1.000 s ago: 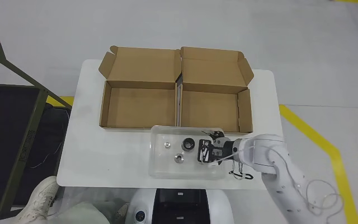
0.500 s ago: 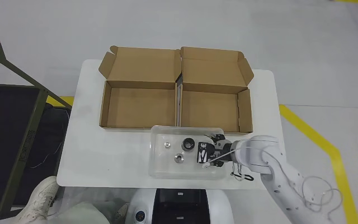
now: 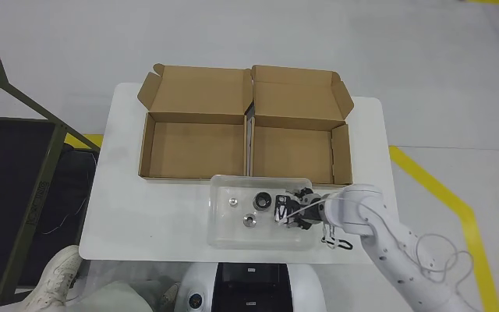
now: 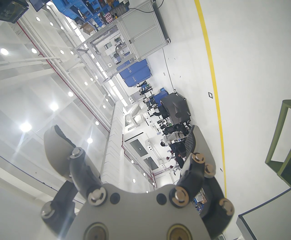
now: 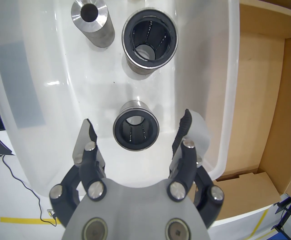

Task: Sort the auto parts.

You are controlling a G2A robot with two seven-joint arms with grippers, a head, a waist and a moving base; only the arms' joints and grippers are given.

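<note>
Two bearings stand on end in the clear tray (image 3: 221, 234), with long axes upright and bores open upward. The small bearing (image 5: 136, 134) sits between the spread fingers of the right hand (image 5: 138, 124) and touches neither. The large bearing (image 5: 149, 38) is just beyond it, beside a steel sleeve (image 5: 94, 21). From the top, this hand covers the small bearing, and two open cardboard boxes (image 3: 195, 148) lie behind the tray on the counter (image 3: 125, 195). The left hand (image 4: 124, 134) is spread too.
</note>
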